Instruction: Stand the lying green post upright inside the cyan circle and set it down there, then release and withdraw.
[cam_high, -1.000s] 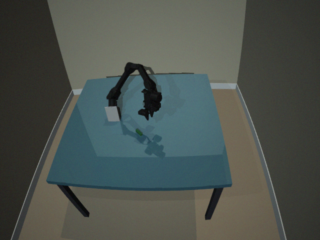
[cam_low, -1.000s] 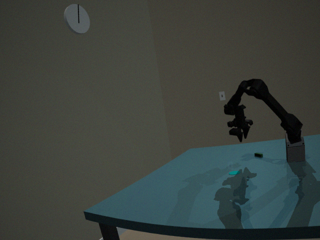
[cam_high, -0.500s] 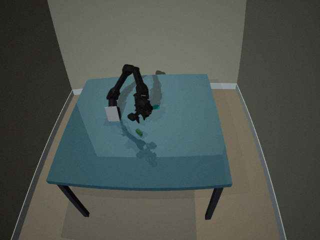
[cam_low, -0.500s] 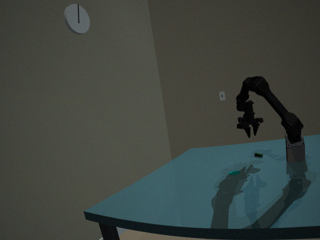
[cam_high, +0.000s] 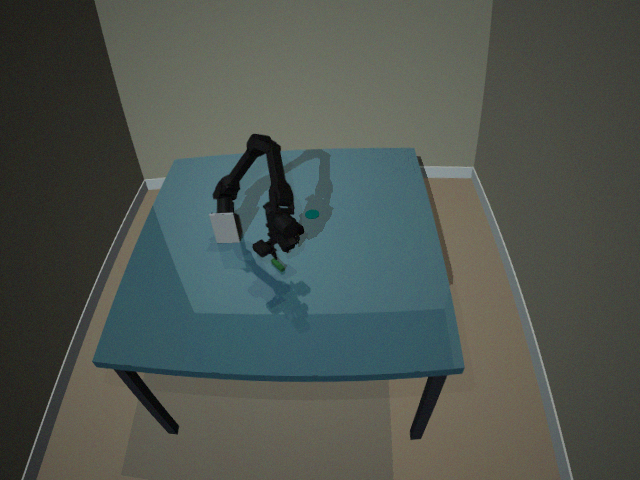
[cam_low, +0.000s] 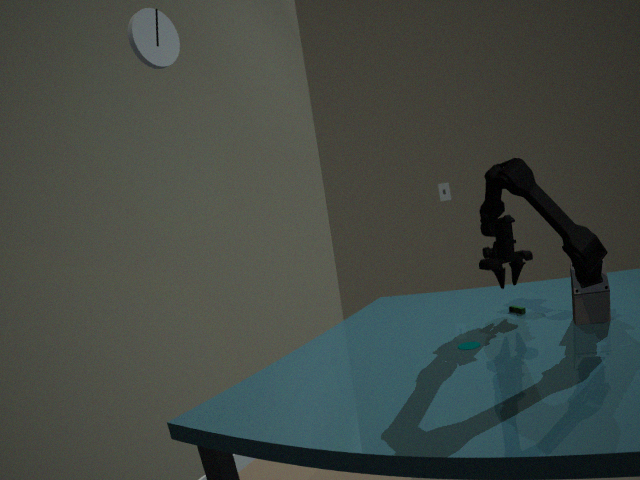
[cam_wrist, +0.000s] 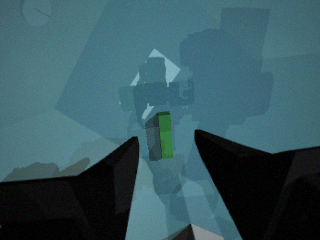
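Observation:
The green post (cam_high: 278, 265) (cam_low: 516, 310) (cam_wrist: 166, 146) lies on its side on the table, towards the front from the arm. My gripper (cam_low: 508, 285) (cam_wrist: 166, 138) is open and empty, pointing down, its tips clearly above the table. In the wrist view the post shows in the gap between the two fingertips, its length running up and down the picture, with room on both sides. The flat cyan circle (cam_high: 311, 213) (cam_low: 468, 345) lies on the table, behind and to the right of the post in the top view. It is not in the wrist view.
The blue table (cam_high: 361, 268) (cam_low: 310, 392) bears the arm's pale base block (cam_high: 225, 228) (cam_low: 591, 305), left of the post in the top view. Arm shadows fall across the table, over the circle and around the post. A wall stands behind the table.

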